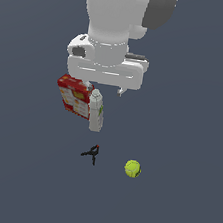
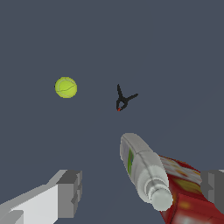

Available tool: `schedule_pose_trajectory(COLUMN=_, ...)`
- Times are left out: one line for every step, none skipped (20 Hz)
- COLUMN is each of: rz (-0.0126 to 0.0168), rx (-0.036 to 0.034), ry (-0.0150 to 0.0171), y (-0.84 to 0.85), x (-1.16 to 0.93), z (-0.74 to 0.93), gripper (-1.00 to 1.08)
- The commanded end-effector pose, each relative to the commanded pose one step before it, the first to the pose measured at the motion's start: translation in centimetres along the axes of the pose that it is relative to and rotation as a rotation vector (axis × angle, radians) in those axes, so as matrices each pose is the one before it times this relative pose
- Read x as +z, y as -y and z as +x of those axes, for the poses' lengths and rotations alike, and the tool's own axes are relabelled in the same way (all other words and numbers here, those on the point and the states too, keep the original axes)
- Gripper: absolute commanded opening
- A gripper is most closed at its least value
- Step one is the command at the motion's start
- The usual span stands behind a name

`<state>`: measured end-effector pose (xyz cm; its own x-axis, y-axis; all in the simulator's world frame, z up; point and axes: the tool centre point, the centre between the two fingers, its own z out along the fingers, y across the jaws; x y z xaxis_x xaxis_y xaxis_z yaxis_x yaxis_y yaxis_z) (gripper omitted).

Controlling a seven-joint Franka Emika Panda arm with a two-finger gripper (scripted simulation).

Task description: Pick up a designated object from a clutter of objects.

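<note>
The yellow-green tennis ball [image 1: 132,168] lies on the dark floor toward the exterior view's right; it also shows in the wrist view [image 2: 66,87]. A small black clamp [image 1: 92,154] [image 2: 123,100] lies beside it, apart from it. A white bottle with a green label [image 1: 97,111] [image 2: 142,168] stands against a red cracker box [image 1: 74,96] [image 2: 188,192]. My gripper [image 1: 105,89] [image 2: 142,192] hangs above the bottle and box, well away from the ball. Its jaws stand wide apart and hold nothing.
The dark grey floor [image 1: 189,145] stretches around the objects. The arm's white body [image 1: 110,17] fills the upper part of the exterior view and hides what lies behind it.
</note>
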<state>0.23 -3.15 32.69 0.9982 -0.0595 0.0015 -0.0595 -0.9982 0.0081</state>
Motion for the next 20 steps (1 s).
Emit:
schedule_pose_trajectory(rz=0.0, rx=0.0, ry=0.0, y=-0.001, x=0.0, z=0.0, gripper=1.0)
schedule_pose_trajectory(rz=0.00002, rx=0.00106, ry=0.00056, y=-0.029, x=0.024, z=-0.01, gripper=1.0)
schedule_pose_trajectory(rz=0.00012, rx=0.00345, ry=0.00182, y=-0.106, x=0.08, z=-0.024, gripper=1.0)
schedule_pose_trajectory(rz=0.0002, rx=0.0056, ry=0.00295, y=-0.168, x=0.127, z=-0.042, gripper=1.0)
schedule_pose_trajectory(rz=0.00028, rx=0.00783, ry=0.00411, y=-0.235, x=0.176, z=-0.06, gripper=1.0)
schedule_pose_trajectory(rz=0.00038, rx=0.01006, ry=0.00524, y=-0.301, x=0.223, z=-0.078, gripper=1.0)
schedule_pose_trajectory(rz=0.00047, rx=0.01189, ry=0.00613, y=-0.356, x=0.257, z=-0.094, gripper=1.0)
schedule_pose_trajectory(rz=0.00044, rx=0.0105, ry=0.00533, y=-0.313, x=0.218, z=-0.085, gripper=1.0)
schedule_pose_trajectory(rz=0.00038, rx=0.00826, ry=0.0041, y=-0.245, x=0.162, z=-0.071, gripper=1.0)
schedule_pose_trajectory(rz=0.0003, rx=0.00598, ry=0.00288, y=-0.176, x=0.108, z=-0.056, gripper=1.0)
schedule_pose_trajectory(rz=0.00021, rx=0.00366, ry=0.00166, y=-0.106, x=0.056, z=-0.04, gripper=1.0)
schedule_pose_trajectory(rz=0.0001, rx=0.00129, ry=0.00048, y=-0.036, x=0.009, z=-0.021, gripper=1.0)
schedule_pose_trajectory(rz=-0.00004, rx=-0.00105, ry=-0.00057, y=0.028, x=-0.024, z=0.01, gripper=1.0)
schedule_pose_trajectory(rz=-0.00022, rx=-0.00288, ry=-0.0011, y=0.083, x=-0.023, z=0.042, gripper=1.0)
schedule_pose_trajectory(rz=-0.00031, rx=-0.00247, ry=-0.0005, y=0.067, x=0.025, z=0.063, gripper=1.0)
schedule_pose_trajectory(rz=-0.00042, rx=-0.00264, ry=-0.00015, y=0.067, x=0.065, z=0.089, gripper=1.0)
schedule_pose_trajectory(rz=-0.00057, rx=-0.0033, ry=-0.00002, y=0.083, x=0.099, z=0.121, gripper=1.0)
schedule_pose_trajectory(rz=-0.00073, rx=-0.00436, ry=-0.00007, y=0.11, x=0.128, z=0.158, gripper=1.0)
schedule_pose_trajectory(rz=-0.00089, rx=-0.00562, ry=-0.00022, y=0.142, x=0.153, z=0.196, gripper=1.0)
schedule_pose_trajectory(rz=-0.00105, rx=-0.00695, ry=-0.00038, y=0.179, x=0.179, z=0.234, gripper=1.0)
